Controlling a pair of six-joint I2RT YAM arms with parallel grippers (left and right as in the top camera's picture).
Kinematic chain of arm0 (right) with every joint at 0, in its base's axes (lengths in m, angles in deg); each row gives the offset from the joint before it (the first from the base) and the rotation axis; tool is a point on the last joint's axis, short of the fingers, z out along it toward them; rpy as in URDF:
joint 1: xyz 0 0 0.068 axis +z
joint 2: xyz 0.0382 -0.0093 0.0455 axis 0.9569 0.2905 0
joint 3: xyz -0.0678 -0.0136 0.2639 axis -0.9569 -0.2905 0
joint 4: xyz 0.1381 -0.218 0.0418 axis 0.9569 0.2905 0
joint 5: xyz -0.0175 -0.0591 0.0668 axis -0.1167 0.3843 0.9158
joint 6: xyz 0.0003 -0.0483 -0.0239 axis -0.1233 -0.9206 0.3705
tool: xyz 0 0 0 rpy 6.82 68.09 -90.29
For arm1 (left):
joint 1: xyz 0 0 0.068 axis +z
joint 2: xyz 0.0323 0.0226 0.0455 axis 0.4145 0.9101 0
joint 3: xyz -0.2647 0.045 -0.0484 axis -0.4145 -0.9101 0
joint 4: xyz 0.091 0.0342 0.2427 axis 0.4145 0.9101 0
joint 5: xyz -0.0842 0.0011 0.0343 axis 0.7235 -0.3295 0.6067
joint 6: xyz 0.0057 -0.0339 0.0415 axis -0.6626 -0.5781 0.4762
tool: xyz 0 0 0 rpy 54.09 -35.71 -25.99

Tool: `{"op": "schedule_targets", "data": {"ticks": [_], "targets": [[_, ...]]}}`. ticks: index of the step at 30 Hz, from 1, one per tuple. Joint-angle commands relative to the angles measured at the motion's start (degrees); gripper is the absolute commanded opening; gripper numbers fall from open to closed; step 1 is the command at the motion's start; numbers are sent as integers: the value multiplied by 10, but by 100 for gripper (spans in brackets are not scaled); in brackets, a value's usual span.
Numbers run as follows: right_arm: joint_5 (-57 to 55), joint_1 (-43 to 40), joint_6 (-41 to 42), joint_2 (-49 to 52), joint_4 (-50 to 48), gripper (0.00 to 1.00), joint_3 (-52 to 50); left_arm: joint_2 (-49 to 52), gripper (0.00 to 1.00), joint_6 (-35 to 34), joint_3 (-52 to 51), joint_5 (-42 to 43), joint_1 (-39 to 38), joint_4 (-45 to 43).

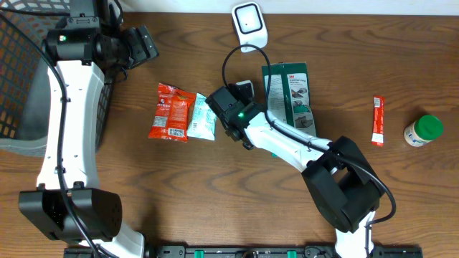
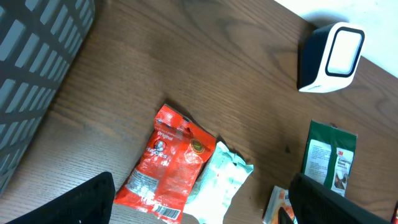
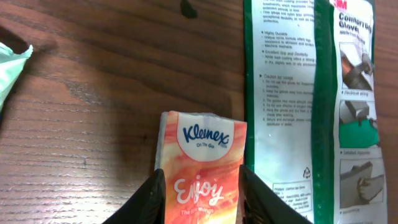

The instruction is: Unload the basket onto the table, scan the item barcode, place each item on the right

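The item is an orange Kleenex tissue pack (image 3: 203,155), lying on the wood table beside a green 3M glove package (image 3: 311,93). My right gripper (image 3: 202,200) has a black finger pressed on each long side of the pack, so it is shut on it. From overhead, the right gripper (image 1: 238,100) and the tissue pack (image 1: 245,87) sit just below the white barcode scanner (image 1: 248,21). My left gripper (image 2: 199,208) hangs open and empty above the table. It is up by the basket in the overhead view (image 1: 143,44).
A red snack bag (image 1: 171,112) and a pale green packet (image 1: 201,117) lie left of the right gripper. A red sachet (image 1: 377,120) and a green-capped bottle (image 1: 423,130) lie far right. A dark wire basket (image 1: 21,79) fills the left edge.
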Motion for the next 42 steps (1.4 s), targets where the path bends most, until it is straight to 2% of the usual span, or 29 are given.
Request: {"op": "schedule_targets", "data": {"ticks": [1,6,13,18,27,37,42], "targets": [[1,3,-26,9,-5,32,-1,-10,89,8,14,-4,2,1],[46,3,-25,10,-19,33,-1,-10,90,8,14,-4,2,1],[35,3,-26,16,-35,34,-1,-10,90,8,14,-4,2,1],[35,3,-28,19,-22,39,-2,-10,89,8,14,-4,2,1],[35,3,-75,19,22,39,-2,-10,89,8,14,-4,2,1],[33,3,-178,18,44,41,-2,-10,89,8,14,-4,2,1],[18,3,-188,9,55,41,-1,-10,89,8,14,-4,2,1]]}}
